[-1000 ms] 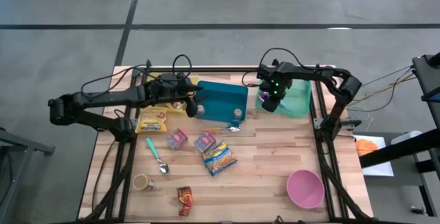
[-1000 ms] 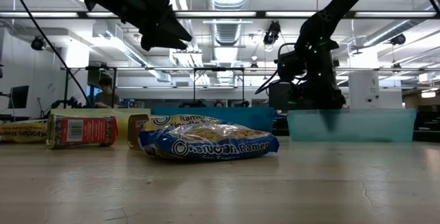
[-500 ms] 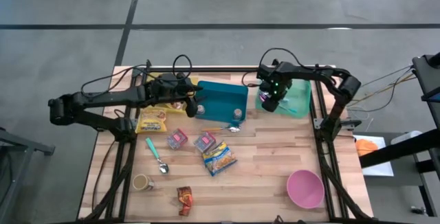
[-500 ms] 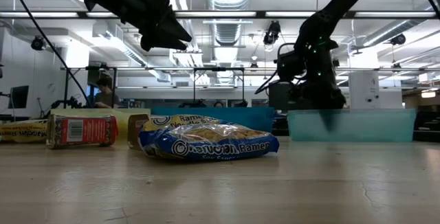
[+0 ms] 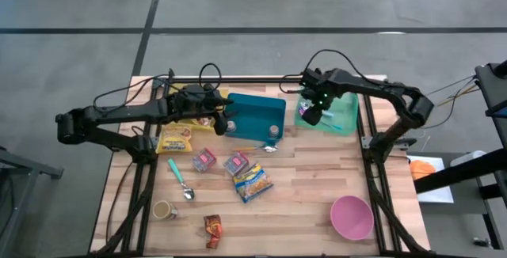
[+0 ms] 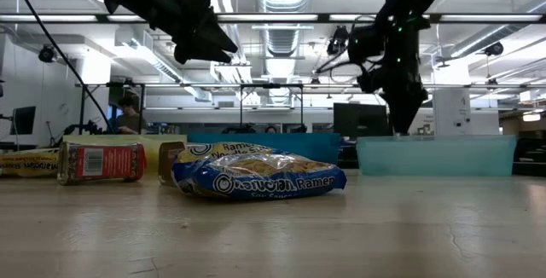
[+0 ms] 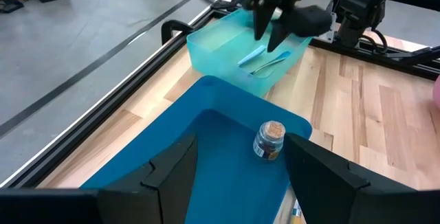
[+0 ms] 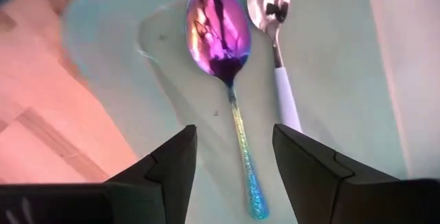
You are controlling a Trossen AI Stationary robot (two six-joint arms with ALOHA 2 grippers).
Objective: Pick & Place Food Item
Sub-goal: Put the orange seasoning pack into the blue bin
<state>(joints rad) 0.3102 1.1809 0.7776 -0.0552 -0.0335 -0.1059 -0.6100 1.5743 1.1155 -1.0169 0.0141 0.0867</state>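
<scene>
My right gripper (image 5: 311, 116) hangs open above the light teal bin (image 5: 342, 120) at the far right, fingers pointing down and touching nothing. Below it in the bin lie an iridescent spoon (image 8: 227, 66) and a white-handled spoon (image 8: 276, 42). My left gripper (image 5: 224, 120) hovers open over the left end of the blue bin (image 5: 255, 112), which holds two small jars. Food items lie on the table: a ramen packet (image 5: 252, 181), two cans (image 5: 204, 160) (image 5: 236, 163), a yellow packet (image 5: 176, 139) and a red-brown packet (image 5: 212, 231).
A teal spoon (image 5: 181, 179) and a small cup (image 5: 164, 209) lie near the left front. A pink bowl (image 5: 352, 216) stands at the near right. Another spoon (image 5: 257, 148) lies just in front of the blue bin. Bare wood shows between the ramen packet and the bowl.
My right gripper has risen out of the light teal bin and now hangs above its rim; the spoons stay lying in the bin.
</scene>
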